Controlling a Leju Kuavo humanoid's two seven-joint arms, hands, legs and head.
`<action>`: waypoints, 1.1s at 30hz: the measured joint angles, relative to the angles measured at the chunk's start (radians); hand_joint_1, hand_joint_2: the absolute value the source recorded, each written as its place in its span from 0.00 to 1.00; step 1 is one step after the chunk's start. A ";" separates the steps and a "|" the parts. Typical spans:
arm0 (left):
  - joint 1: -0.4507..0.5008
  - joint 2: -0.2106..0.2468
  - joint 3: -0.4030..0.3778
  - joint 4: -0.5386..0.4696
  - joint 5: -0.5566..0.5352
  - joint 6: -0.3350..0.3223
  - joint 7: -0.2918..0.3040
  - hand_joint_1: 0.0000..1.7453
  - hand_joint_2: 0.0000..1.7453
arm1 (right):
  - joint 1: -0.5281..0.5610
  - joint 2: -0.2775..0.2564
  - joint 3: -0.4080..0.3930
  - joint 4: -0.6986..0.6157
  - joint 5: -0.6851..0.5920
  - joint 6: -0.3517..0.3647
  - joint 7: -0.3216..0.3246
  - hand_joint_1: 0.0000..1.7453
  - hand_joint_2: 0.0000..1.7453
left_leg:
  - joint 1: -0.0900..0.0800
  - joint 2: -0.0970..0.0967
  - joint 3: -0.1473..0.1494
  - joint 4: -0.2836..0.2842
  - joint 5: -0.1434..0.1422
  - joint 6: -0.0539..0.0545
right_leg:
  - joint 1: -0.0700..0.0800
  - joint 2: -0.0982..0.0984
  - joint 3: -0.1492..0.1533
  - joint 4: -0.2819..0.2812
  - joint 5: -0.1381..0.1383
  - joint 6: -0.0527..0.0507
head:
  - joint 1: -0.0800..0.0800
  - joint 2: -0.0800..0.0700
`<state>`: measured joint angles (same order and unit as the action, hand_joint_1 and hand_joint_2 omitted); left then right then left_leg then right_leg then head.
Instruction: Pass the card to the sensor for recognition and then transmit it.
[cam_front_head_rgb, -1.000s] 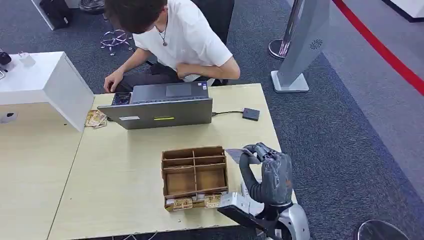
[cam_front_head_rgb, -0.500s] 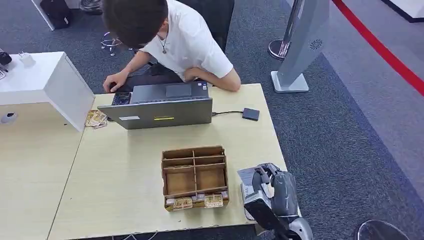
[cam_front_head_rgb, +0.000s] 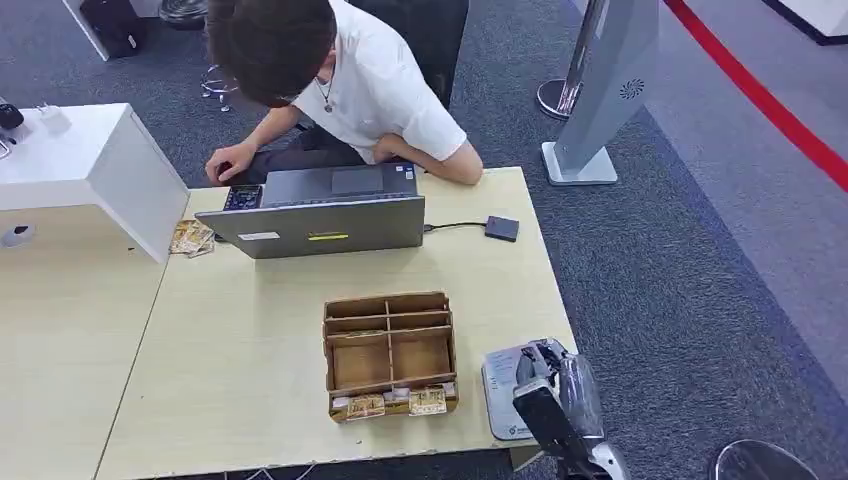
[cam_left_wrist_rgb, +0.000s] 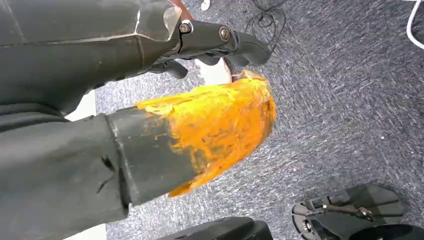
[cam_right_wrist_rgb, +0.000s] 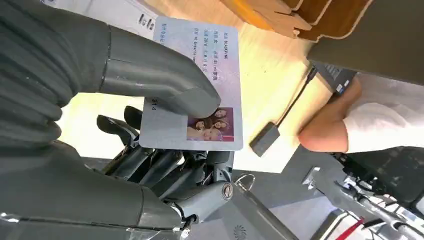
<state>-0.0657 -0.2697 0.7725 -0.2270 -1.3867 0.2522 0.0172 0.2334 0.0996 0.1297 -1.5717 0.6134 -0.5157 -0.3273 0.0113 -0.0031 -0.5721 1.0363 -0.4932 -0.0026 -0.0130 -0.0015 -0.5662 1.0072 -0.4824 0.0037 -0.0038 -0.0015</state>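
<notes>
A: Where was the ID card (cam_right_wrist_rgb: 200, 85)?
B: Pinched between the right hand (cam_right_wrist_rgb: 150, 125)'s thumb and fingers, above the white sensor pad (cam_front_head_rgb: 503, 385) at the table (cam_front_head_rgb: 250, 330)'s near right corner.
A: Changed?
B: The hand had dropped lower; the left hand (cam_left_wrist_rgb: 150, 100) hung with fingers open.

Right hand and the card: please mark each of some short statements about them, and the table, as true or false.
1. The right hand holds the card between thumb and fingers. True.
2. The card shows a small photo in one corner. True.
3. The laptop lies closed and flat on the table. False: it stands open in front of the person.
4. The right hand is over the wooden organizer. False: it is at the table's corner, over the white sensor pad beside the organizer.
5. A cable joins the laptop to a small dark box. True.
</notes>
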 joint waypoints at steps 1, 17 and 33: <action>0.000 0.000 0.000 0.000 0.000 0.000 -0.005 0.00 0.00 | 0.000 0.002 -0.004 0.005 0.000 0.002 0.000 1.00 1.00 | 0.000 0.000 0.000 0.000 0.000 0.000 | 0.000 0.000 0.000 0.000 0.000 0.000 | 0.000 0.000; 0.000 0.000 0.000 0.000 0.001 0.000 0.002 0.00 0.00 | -0.015 0.019 -0.058 0.093 -0.010 0.037 -0.002 1.00 1.00 | 0.000 0.000 0.000 0.000 0.000 0.000 | 0.000 0.000 0.000 0.000 0.000 0.000 | 0.000 0.000; 0.000 0.000 0.002 0.000 0.002 -0.001 -0.005 0.00 0.00 | -0.035 0.027 -0.087 0.167 0.011 0.078 0.021 1.00 1.00 | 0.000 0.000 0.000 0.000 0.000 0.000 | 0.000 0.000 0.000 0.000 0.000 0.000 | 0.000 0.000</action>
<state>-0.0656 -0.2697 0.7740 -0.2270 -1.3851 0.2514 0.0122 0.1983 0.1267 0.0431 -1.4042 0.6249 -0.4375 -0.3063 0.0113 -0.0031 -0.5721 1.0363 -0.4932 -0.0026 -0.0130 -0.0015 -0.5662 1.0072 -0.4824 0.0037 -0.0038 -0.0015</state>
